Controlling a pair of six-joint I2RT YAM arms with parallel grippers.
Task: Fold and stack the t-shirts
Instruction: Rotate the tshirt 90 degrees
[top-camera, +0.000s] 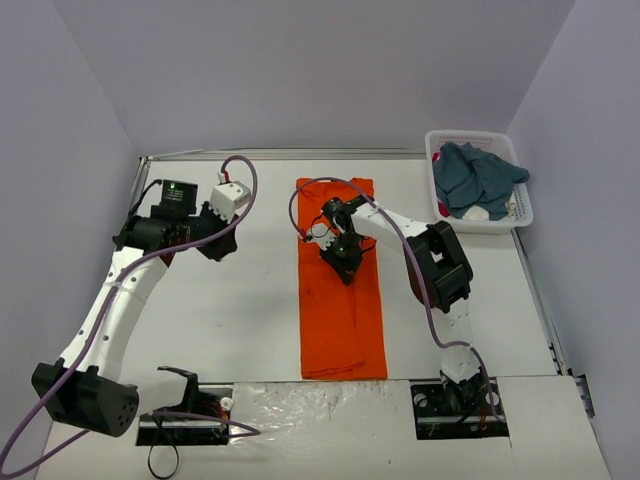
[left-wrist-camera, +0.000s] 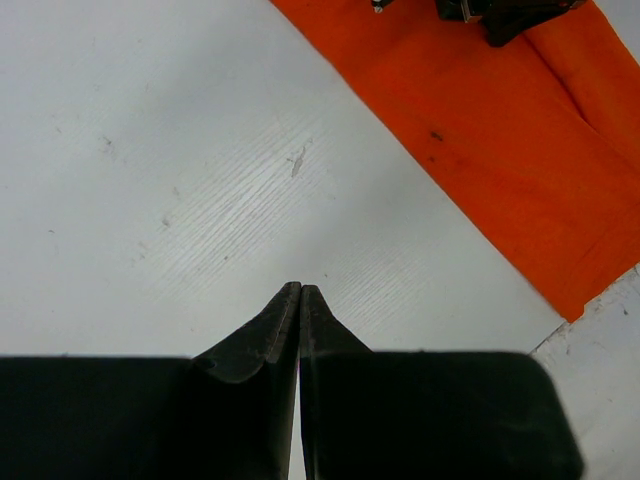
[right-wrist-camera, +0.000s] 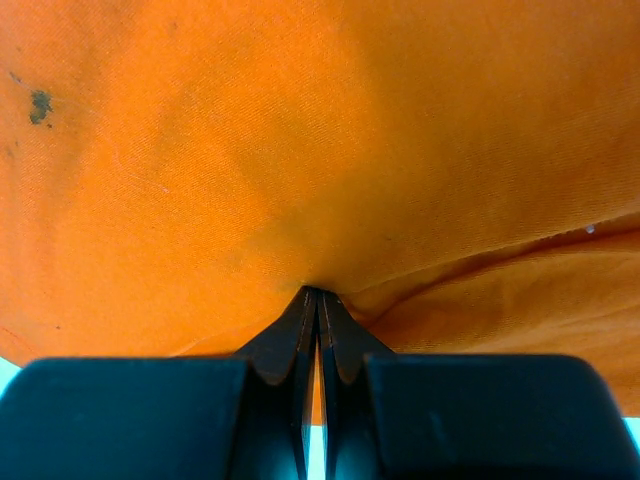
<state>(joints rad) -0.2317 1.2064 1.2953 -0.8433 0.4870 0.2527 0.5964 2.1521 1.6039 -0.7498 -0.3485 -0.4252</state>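
The orange t-shirt (top-camera: 340, 290) lies as a long narrow folded strip down the middle of the table; it is also seen in the left wrist view (left-wrist-camera: 500, 150) and fills the right wrist view (right-wrist-camera: 300, 130). My right gripper (top-camera: 346, 268) is shut, its tips (right-wrist-camera: 318, 292) pressed against the orange cloth at a crease in the strip's upper half. No cloth shows pinched between the fingers. My left gripper (top-camera: 216, 244) is shut and empty (left-wrist-camera: 300, 288), over bare table left of the strip. The teal-blue t-shirt (top-camera: 478, 178) lies crumpled in the basket.
The white lattice basket (top-camera: 470, 135) stands at the back right corner, with a bit of white cloth (top-camera: 476, 212) beside the teal shirt. Grey walls close in the table on three sides. A metal rail (top-camera: 540, 290) runs along the right edge.
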